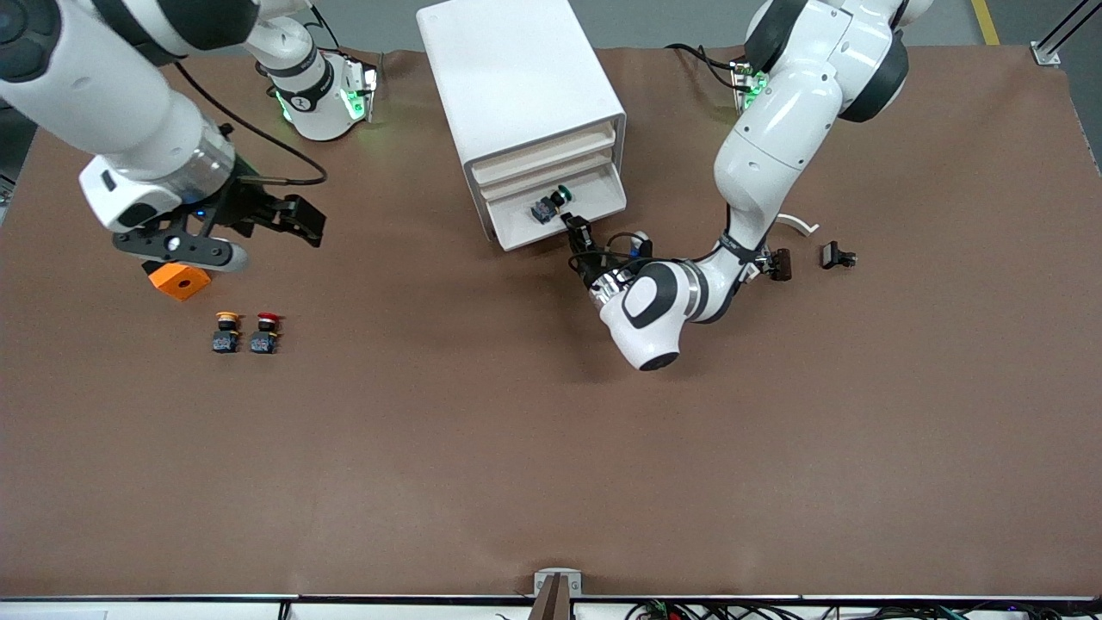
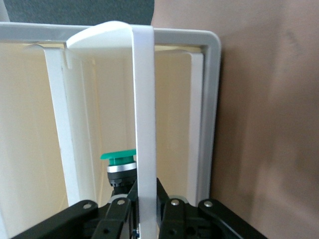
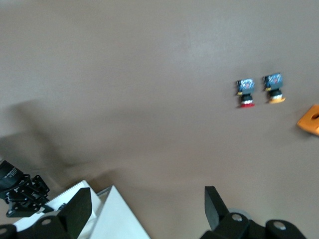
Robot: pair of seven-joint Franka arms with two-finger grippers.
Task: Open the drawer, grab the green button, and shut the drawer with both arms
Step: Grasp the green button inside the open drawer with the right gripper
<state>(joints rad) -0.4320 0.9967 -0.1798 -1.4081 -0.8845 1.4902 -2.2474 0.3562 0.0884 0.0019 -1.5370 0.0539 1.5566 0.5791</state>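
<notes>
The white cabinet (image 1: 516, 77) stands at the table's back middle. One low drawer (image 1: 527, 234) is pulled out, and the green-capped button (image 1: 551, 205) lies in it on its side. My left gripper (image 1: 575, 229) is at the drawer's front rim. In the left wrist view it (image 2: 144, 193) is shut on the white front edge (image 2: 144, 99), with the green button (image 2: 119, 160) just past the fingers. My right gripper (image 1: 297, 220) hangs open and empty over the table toward the right arm's end; its wrist view shows the cabinet's corner (image 3: 112, 219).
A yellow-capped button (image 1: 226, 331) and a red-capped button (image 1: 266, 331) lie side by side, with an orange block (image 1: 179, 280) just farther from the camera. Small black parts (image 1: 837, 256) and a white curved piece (image 1: 799, 225) lie toward the left arm's end.
</notes>
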